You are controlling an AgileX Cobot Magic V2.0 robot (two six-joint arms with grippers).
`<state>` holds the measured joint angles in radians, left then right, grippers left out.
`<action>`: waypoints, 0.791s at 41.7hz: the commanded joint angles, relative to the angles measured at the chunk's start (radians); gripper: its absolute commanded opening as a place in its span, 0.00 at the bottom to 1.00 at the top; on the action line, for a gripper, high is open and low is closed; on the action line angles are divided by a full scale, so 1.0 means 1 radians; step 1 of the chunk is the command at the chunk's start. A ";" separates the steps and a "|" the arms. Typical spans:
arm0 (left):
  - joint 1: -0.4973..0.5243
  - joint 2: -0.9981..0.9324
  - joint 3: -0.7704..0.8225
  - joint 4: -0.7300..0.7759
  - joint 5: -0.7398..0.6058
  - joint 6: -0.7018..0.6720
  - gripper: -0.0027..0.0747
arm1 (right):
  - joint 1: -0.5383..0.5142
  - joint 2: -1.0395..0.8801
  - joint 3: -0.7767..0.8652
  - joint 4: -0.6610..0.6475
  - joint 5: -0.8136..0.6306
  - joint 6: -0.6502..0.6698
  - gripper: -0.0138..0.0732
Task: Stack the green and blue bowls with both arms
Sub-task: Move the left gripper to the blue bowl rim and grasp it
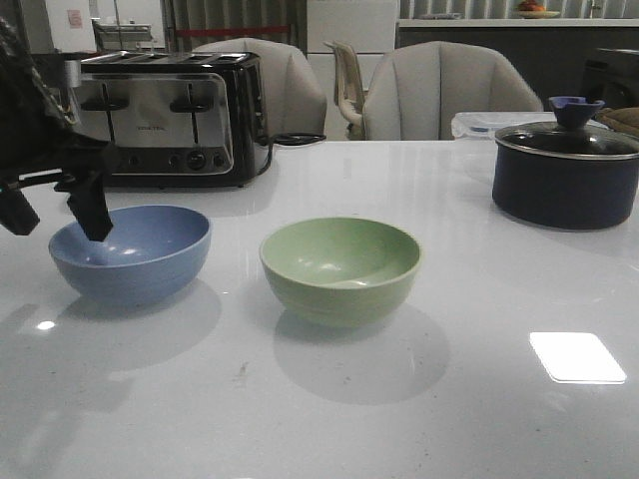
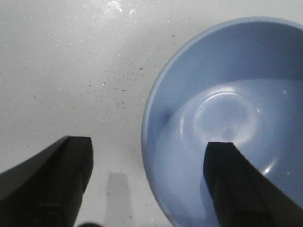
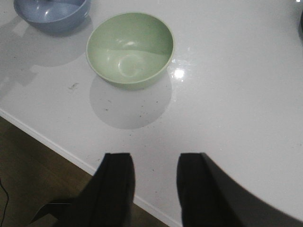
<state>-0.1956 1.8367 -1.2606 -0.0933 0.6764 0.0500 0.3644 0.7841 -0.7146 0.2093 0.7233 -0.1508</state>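
Note:
The dusty blue bowl (image 1: 130, 254) sits upright at the table's left, and the pale green bowl (image 1: 339, 269) sits upright to its right, a gap between them. My left gripper (image 1: 55, 215) is open at the blue bowl's left rim. In the left wrist view, one finger (image 2: 241, 184) is over the inside of the blue bowl (image 2: 227, 94) and the other (image 2: 52, 179) is outside over the table. My right gripper (image 3: 154, 158) is open and empty above the table's front edge, well short of the green bowl (image 3: 130, 47). It is out of the front view.
A chrome toaster (image 1: 170, 120) stands behind the blue bowl. A dark lidded pot (image 1: 564, 175) stands at the back right. Chairs (image 1: 439, 90) line the far side. The table's front edge (image 3: 47, 137) and brown floor show in the right wrist view.

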 commanded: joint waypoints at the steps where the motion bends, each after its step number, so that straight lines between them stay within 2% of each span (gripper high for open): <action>1: -0.006 -0.019 -0.038 -0.012 -0.060 0.005 0.70 | 0.000 -0.008 -0.027 0.003 -0.059 -0.011 0.57; 7: -0.006 0.000 -0.038 -0.012 -0.075 0.005 0.57 | 0.000 -0.008 -0.027 0.003 -0.059 -0.011 0.57; 22: -0.006 0.000 -0.041 -0.012 -0.050 0.005 0.16 | 0.000 -0.008 -0.027 0.003 -0.058 -0.011 0.57; 33: -0.006 -0.046 -0.125 0.028 0.077 0.005 0.17 | 0.000 -0.008 -0.027 0.003 -0.056 -0.011 0.57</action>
<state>-0.1956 1.8764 -1.3233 -0.0783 0.7294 0.0500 0.3644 0.7841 -0.7146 0.2093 0.7255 -0.1508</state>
